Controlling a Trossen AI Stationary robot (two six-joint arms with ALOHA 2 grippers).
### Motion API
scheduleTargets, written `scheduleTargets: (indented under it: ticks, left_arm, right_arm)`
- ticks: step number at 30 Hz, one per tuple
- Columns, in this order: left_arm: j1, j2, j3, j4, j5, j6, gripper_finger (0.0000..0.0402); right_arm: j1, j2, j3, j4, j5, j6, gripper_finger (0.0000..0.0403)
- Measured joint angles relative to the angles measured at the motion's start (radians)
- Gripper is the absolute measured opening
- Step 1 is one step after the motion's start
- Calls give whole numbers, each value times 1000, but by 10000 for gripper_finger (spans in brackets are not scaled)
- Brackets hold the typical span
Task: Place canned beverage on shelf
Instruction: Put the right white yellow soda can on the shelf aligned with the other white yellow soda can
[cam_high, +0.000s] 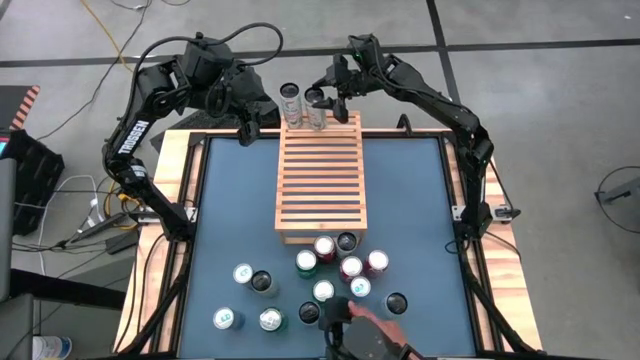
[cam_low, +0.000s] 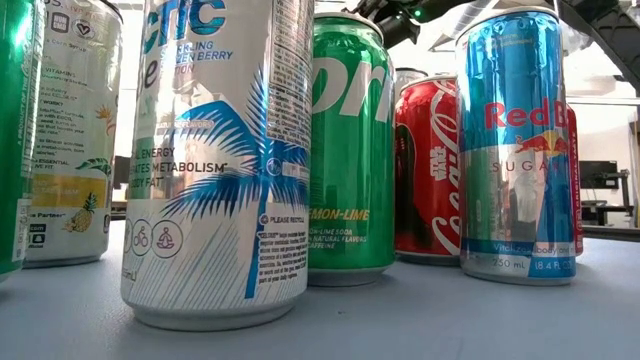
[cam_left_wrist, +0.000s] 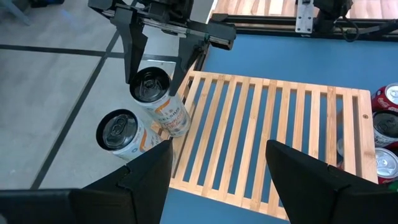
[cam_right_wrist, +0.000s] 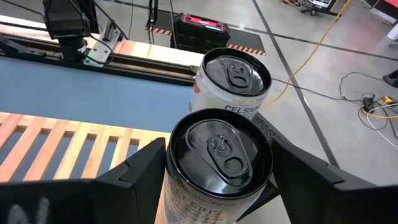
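Observation:
The shelf (cam_high: 321, 180), a light wooden slatted rack, lies mid-table. Two tall cans stand upright at its far end: one with a dark top (cam_right_wrist: 217, 162) and a white one (cam_right_wrist: 231, 81) beside it, toward the left. My right gripper (cam_high: 323, 98) reaches in from the far right. It is open, and its fingers (cam_left_wrist: 134, 56) stand close on either side of the dark-topped can (cam_left_wrist: 155, 99); they touch it on both sides. My left gripper (cam_left_wrist: 217, 155) hovers open above the shelf's far left corner (cam_high: 283, 128), with nothing between its fingers.
Several more cans (cam_high: 335, 265) stand on the blue table top just past the shelf's near end; the low view shows them close up (cam_low: 350, 150). A person's hand (cam_high: 378, 325) reaches in at the near edge. Most of the shelf's slats are bare.

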Motion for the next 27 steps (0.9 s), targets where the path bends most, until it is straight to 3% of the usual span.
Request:
scheduleTargets:
  ticks: [27]
  left_arm:
    - [0,0,0,0,0,-5,247]
  right_arm:
    - [0,0,0,1,31,-3,271]
